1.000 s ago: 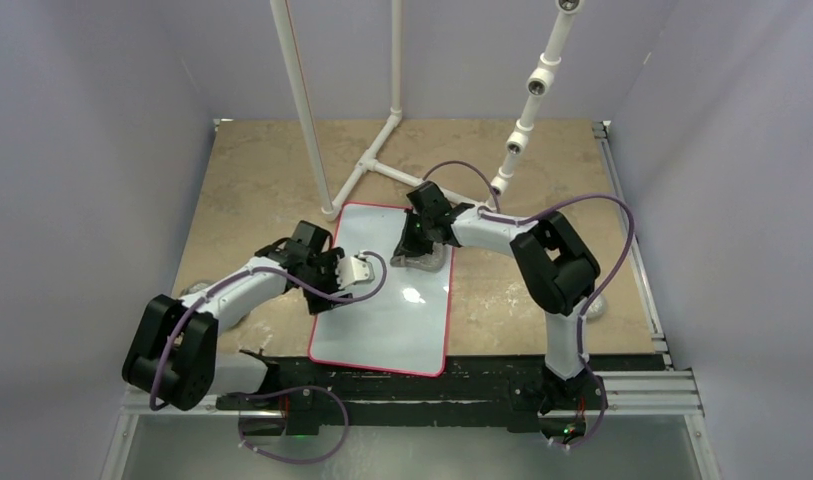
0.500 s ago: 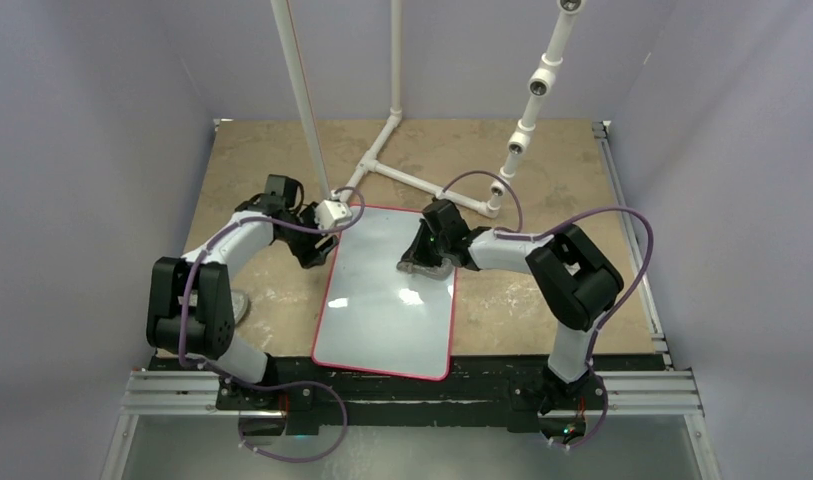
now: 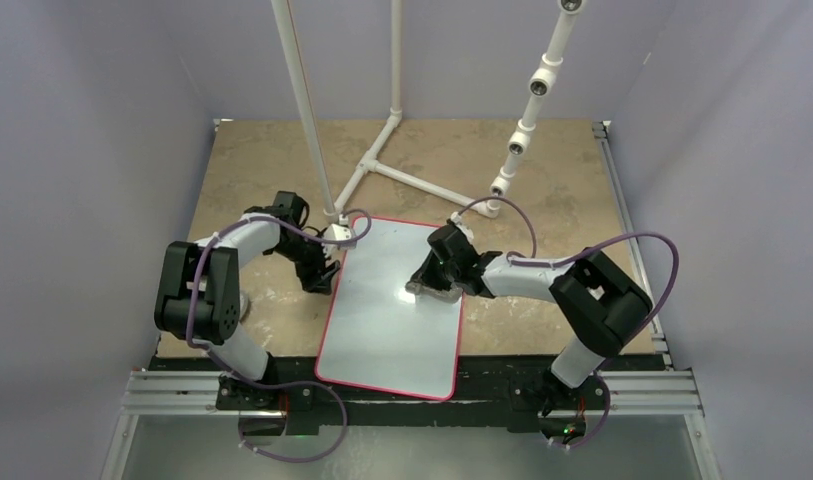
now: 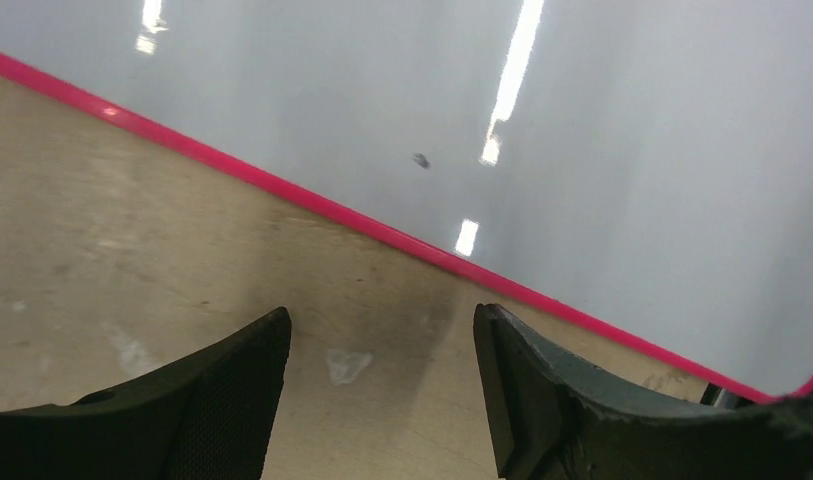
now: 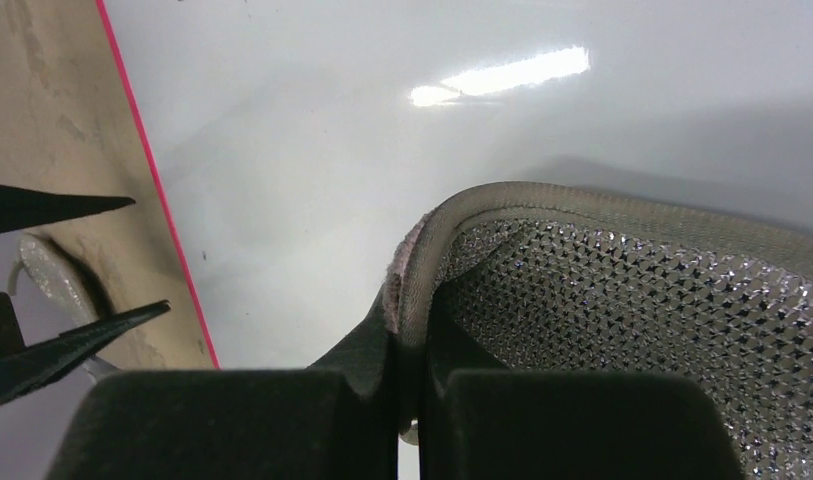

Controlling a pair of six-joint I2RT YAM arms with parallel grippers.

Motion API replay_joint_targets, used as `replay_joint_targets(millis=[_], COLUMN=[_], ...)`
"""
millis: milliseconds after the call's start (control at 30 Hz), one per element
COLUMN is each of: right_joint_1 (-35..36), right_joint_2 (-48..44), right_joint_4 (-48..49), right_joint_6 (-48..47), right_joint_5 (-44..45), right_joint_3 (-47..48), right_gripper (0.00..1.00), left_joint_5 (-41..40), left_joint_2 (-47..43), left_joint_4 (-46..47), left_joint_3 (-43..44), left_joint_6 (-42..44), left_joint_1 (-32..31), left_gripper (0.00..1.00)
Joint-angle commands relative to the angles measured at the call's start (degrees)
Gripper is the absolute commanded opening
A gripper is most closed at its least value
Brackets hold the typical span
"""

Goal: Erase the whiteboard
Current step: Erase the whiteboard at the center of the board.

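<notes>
Right hand (image 5: 410, 345), pad (image 5: 632, 300) on whiteboard (image 3: 387, 330)

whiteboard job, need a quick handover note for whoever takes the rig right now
Left claw: open, holding nothing, over the table just off the whiteboard's left edge.
Right claw: shut on the grey pad, which is pressed on the right side of the board.
Whiteboard: flat on the table between the arms, slightly skewed.
Done: no handwriting shows on the board in any view.
Left: one small dark speck sits near the left edge. Wipe it, check the patch hidden under the pad, then lift off.
</notes>
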Motion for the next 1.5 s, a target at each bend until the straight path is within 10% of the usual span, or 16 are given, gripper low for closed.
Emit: replay_joint_targets(millis=[0, 400, 933, 1467], right_joint_1=[1.2, 8.1, 6.3, 7.1], right_joint_2=[0.5, 14.8, 18.0, 24.6], right_joint_4=[-14.7, -11.0, -8.3, -11.0], right_joint_6=[0.1, 3.1, 7.4, 8.8], right_joint_5=[2.2, -8.5, -11.8, -9.3], right_joint_3=[3.1, 20.0, 18.3, 32.5], right_gripper=[0.0, 0.0, 0.0, 0.0], left_joint_5=[2.4, 0.9, 6.1, -6.9], left_joint_2=[-1.8, -7.3, -11.5, -8.5], left_joint_4=[-3.0, 2.0, -7.5, 0.5], left_joint_3=[-4.1, -10.9, -10.9, -17.2], left_joint_6=[11.4, 15.1, 28.1, 29.4], left_joint_1=[-1.0, -2.3, -2.0, -8.1], left_gripper=[0.67, 0.67, 0.68, 0.54])
